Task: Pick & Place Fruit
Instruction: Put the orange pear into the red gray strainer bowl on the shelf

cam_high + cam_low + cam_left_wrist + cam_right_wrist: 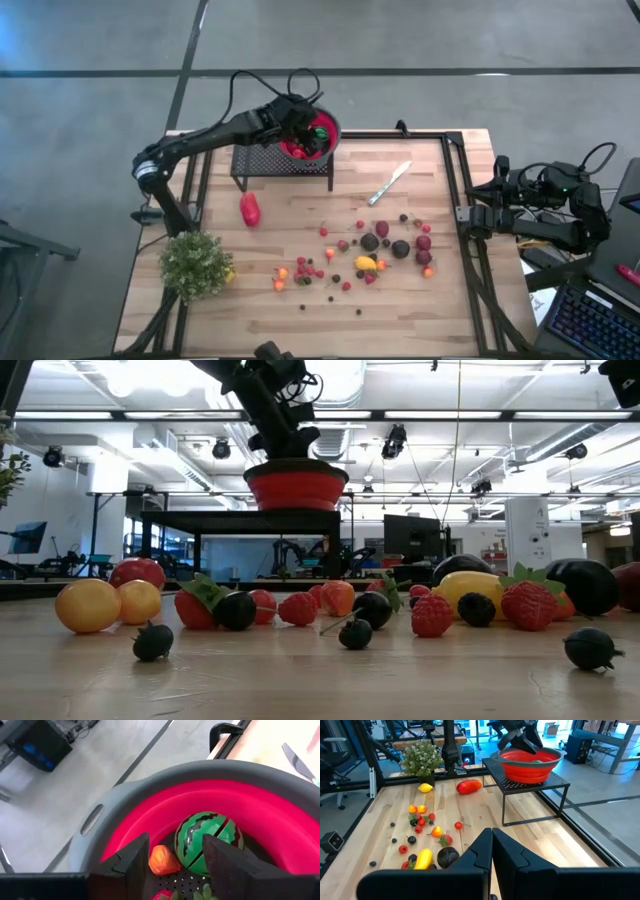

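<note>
L gripper (172,862) jaws apart over red collapsible bowl (280,815), small orange fruit (162,860) lying below, likely released; R gripper (491,851) shut, parked at table edge.

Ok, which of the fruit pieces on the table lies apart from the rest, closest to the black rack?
The larger red piece. It lies alone just below the rack's left corner, above the plant, while the small fruits cluster on the table's right half.

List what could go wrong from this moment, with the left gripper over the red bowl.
1. The left gripper sits at the red bowl's rim, its fingers open above the small orange fruit and toy watermelon; lifting carelessly could snag the rim and shift the bowl on its black stand.
2. The scattered fruit lies crowded, so the next grasp may knock neighbours rolling.
</note>
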`<state>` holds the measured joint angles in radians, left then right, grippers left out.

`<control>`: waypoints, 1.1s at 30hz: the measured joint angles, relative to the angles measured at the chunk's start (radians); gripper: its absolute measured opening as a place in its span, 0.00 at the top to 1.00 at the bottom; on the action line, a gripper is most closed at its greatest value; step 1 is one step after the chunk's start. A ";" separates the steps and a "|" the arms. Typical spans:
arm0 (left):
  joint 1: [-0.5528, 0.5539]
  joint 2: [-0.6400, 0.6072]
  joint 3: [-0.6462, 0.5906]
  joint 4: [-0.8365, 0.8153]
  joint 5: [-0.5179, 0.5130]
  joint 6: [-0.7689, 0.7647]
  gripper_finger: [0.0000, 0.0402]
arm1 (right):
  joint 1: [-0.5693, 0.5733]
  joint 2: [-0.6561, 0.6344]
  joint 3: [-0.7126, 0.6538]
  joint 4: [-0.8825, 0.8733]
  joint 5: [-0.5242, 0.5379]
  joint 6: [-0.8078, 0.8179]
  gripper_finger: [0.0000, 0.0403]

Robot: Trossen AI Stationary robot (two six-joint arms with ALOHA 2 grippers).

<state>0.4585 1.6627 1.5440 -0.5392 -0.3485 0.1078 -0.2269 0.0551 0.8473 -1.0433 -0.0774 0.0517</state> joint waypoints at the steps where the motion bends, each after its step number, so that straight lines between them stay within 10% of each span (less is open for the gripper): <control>1: -0.002 -0.004 0.000 0.000 0.000 0.011 0.53 | 0.000 0.000 0.000 0.000 0.000 0.000 0.98; 33: -0.561 -0.111 -0.065 -0.060 0.016 0.175 0.56 | 0.000 0.000 0.000 0.000 0.000 -0.002 0.98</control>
<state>-0.1022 1.5517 1.4792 -0.5995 -0.3321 0.2833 -0.2272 0.0551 0.8471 -1.0433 -0.0774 0.0502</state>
